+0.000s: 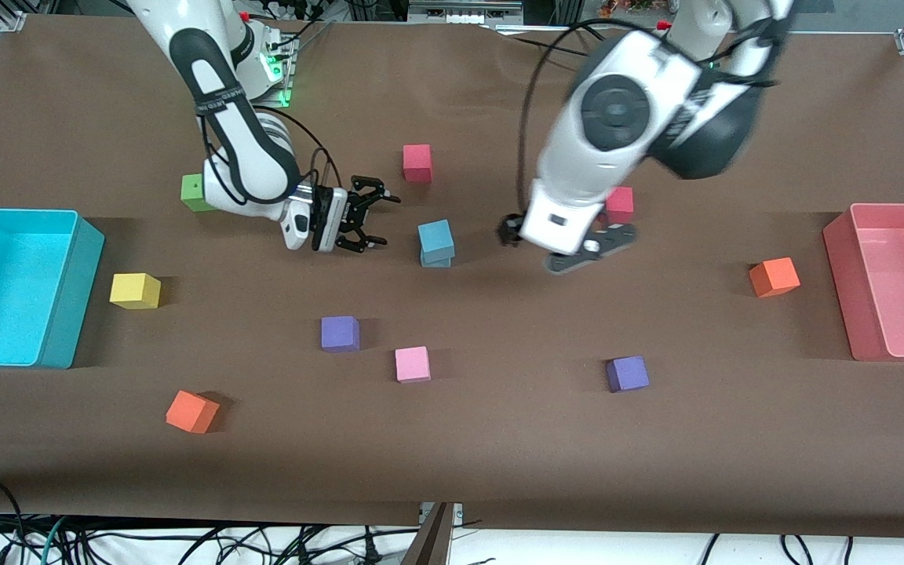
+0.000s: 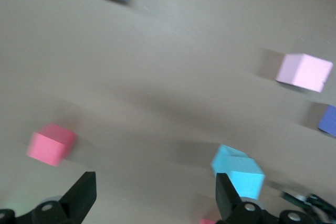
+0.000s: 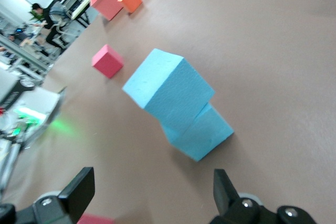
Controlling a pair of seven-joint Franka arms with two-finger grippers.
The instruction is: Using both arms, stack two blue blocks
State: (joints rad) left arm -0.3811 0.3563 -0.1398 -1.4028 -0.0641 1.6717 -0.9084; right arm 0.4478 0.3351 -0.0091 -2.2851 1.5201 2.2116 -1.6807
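Observation:
Two sky-blue blocks stand stacked mid-table, the top block (image 1: 435,235) sitting skewed on the lower block (image 1: 437,260). My right gripper (image 1: 369,213) is open and empty, low beside the stack toward the right arm's end. My left gripper (image 1: 510,230) is open and empty, high beside the stack toward the left arm's end. The right wrist view shows the top block (image 3: 170,87) on the lower block (image 3: 202,132) ahead of the open right gripper (image 3: 152,190). The left wrist view shows the stack (image 2: 244,174) by one finger of the open left gripper (image 2: 156,192).
A turquoise bin (image 1: 67,314) stands at the right arm's end and a pink bin (image 1: 844,290) at the left arm's end. Loose cubes: green (image 1: 195,192), yellow (image 1: 135,290), two purple (image 1: 340,333) (image 1: 627,373), pink (image 1: 412,364), two orange (image 1: 192,411) (image 1: 774,277), two red (image 1: 417,162) (image 1: 620,204).

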